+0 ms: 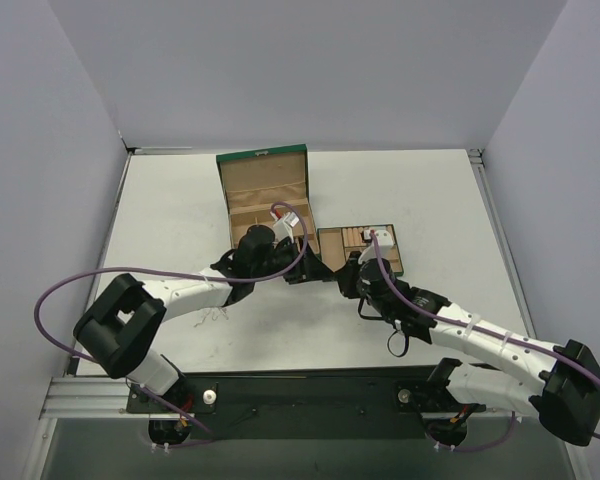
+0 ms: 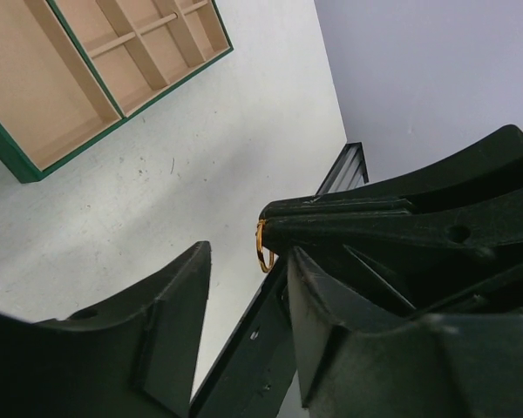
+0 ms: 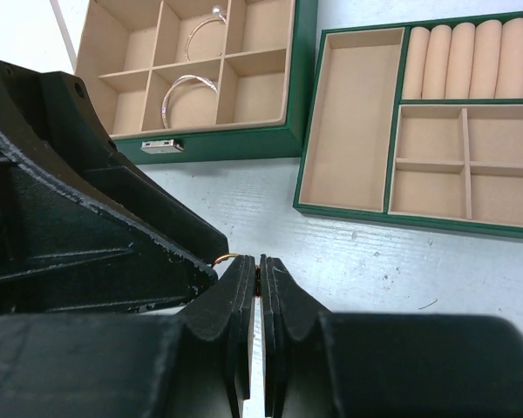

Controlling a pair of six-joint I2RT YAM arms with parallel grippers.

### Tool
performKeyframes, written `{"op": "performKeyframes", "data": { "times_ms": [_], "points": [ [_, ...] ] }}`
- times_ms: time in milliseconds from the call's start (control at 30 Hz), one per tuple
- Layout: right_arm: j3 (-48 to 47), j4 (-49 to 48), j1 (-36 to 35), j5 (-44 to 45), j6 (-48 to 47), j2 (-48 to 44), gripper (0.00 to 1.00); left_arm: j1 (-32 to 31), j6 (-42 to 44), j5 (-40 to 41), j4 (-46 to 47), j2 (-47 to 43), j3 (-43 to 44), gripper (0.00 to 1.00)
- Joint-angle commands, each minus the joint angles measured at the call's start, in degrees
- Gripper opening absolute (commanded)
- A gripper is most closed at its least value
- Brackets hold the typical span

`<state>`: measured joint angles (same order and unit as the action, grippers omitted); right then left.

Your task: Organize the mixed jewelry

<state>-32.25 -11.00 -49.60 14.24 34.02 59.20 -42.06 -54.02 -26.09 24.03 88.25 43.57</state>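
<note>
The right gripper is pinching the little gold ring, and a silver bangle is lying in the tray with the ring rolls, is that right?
Not quite. The right gripper does pinch the gold ring, but the silver bangle lies in a compartment of the green box, not in the tray with the ring rolls. The right wrist view shows it.

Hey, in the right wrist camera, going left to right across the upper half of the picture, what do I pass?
Green box with tan compartments → small green tray, first its long compartment → its row of tan ring rolls at the far right.
</note>
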Motion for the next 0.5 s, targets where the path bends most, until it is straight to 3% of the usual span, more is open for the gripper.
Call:
{"op": "performKeyframes", "data": {
  "times_ms": [0,467],
  "points": [
    [0.8,-3.1,-0.5,2.3,-0.2,-1.7,0.00,-0.6,-0.8,0.6,4.7,0.7,2.3,0.47],
    [0.8,-3.5,-0.5,1.8,0.2,-1.4,0.00,-1.3,-2.1,-0.5,7.6,2.5,2.7,0.28]
  ]
}}
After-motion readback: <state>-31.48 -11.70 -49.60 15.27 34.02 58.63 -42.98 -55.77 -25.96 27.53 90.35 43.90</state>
